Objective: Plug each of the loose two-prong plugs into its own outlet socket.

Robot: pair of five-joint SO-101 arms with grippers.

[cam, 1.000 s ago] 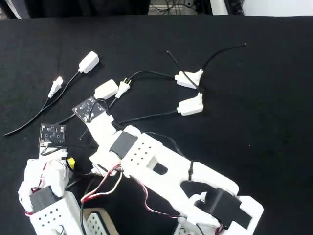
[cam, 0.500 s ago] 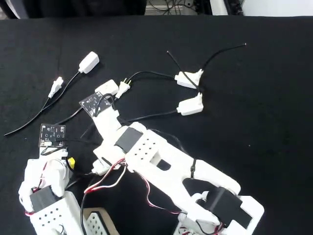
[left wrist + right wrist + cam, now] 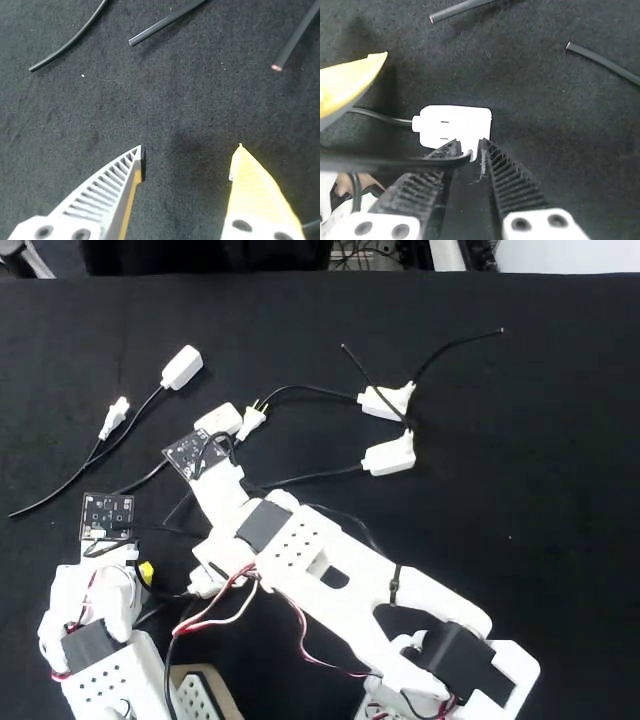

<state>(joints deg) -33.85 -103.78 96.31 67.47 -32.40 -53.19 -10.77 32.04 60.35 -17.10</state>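
The right gripper (image 3: 470, 144) sits at the white socket (image 3: 454, 126) upper left of centre. Its fingers are pressed nearly together, with a black cord (image 3: 395, 162) across them. Judging by this, plugging hasn't begun. The socket shows two slots.

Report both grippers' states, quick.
Left gripper: open, empty, over the table.
Right gripper: all but closed, tips at the socket, a black cord across them.
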